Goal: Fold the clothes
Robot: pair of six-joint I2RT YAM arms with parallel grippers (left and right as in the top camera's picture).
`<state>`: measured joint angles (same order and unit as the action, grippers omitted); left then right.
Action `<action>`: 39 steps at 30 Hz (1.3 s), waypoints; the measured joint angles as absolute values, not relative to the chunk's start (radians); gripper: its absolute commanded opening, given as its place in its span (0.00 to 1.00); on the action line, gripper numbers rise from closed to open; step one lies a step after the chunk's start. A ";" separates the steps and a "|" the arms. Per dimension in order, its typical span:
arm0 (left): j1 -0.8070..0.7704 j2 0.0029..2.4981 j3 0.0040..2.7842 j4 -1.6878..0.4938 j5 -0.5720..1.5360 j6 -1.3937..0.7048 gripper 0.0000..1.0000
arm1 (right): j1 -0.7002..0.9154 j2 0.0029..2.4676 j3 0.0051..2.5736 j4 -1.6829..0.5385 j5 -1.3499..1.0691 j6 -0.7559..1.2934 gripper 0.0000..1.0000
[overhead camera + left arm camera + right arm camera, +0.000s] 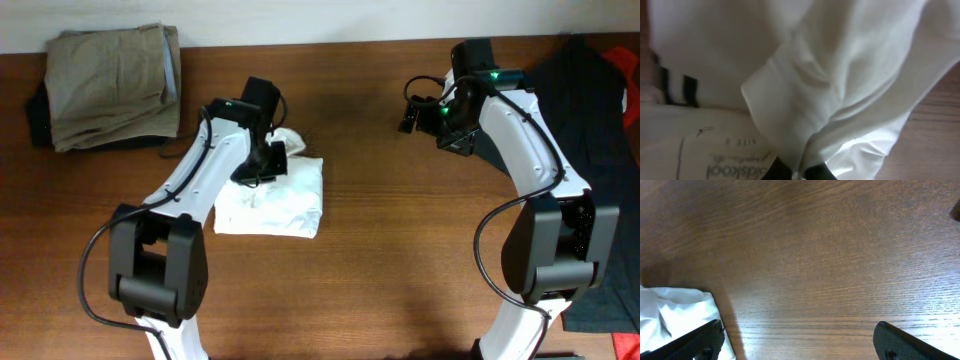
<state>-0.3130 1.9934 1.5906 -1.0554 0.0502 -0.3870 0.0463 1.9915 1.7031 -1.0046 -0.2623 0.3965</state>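
while the left gripper (797,172) is clenching its jaws on a fold of the t-shirt (290,200), likely to lay it flat, the right gripper (799,330) is hovering, jaws released, over the tabletop (400,250)

The T-shirt (275,200) lies left of centre on the table (380,270), with the left gripper (266,163) right on its far edge. Behind it and further left, in the back corner, sit the folded trousers (110,85). Over on the other side, the right gripper (413,112) hangs above bare table, well right of the T-shirt, and the large garment (590,90) lies along the far right edge.
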 measured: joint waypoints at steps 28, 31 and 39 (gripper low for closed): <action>-0.435 2.010 1.668 -1.181 0.021 -0.265 0.54 | 0.048 1.991 1.703 -1.005 -0.262 0.396 0.99; -0.465 2.090 1.661 -1.169 0.022 -0.253 0.54 | 0.048 1.991 1.703 -1.006 -0.262 0.395 0.99; -0.467 2.125 1.658 -1.132 0.011 -0.242 0.00 | 0.048 1.991 1.703 -1.005 -0.262 0.396 0.99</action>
